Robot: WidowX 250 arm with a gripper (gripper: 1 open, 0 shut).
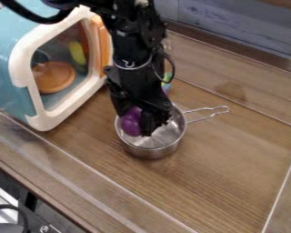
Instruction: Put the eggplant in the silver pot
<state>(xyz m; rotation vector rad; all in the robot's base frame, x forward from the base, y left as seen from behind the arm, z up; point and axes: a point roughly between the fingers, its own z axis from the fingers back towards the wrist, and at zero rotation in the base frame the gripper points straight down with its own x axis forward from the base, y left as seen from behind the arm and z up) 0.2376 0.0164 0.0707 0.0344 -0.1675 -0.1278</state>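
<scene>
Arm: a black robot arm reaches straight down from the top of the view over a brown wood-grain table.
Gripper: the black gripper points down into the mouth of the pot, its jaws standing apart and closed on the purple toy between them.
Eggplant: the small glossy purple toy eggplant hangs in the gripper's hold, its lower end at or just below the pot's rim; whether it touches the pot's floor cannot be told. Its stem cap is hidden by the fingers.
Pot: the small round shiny silver pot stands upright on the table, directly under the gripper, with its thin wire-loop handle pointing right. The steel inside shows beside the eggplant.
Microwave: a toy microwave with a teal body and a cream front stands at left, near the pot but apart from it. Orange and yellow toy shapes show through its door window.
Table edge: the near edge runs diagonally across the lower left, with dark clutter below it too blurred to name.
Backdrop: a grey-blue panelled wall lies behind the table at upper right.
Writing: no brand, label or lettering can be read on any item.
</scene>
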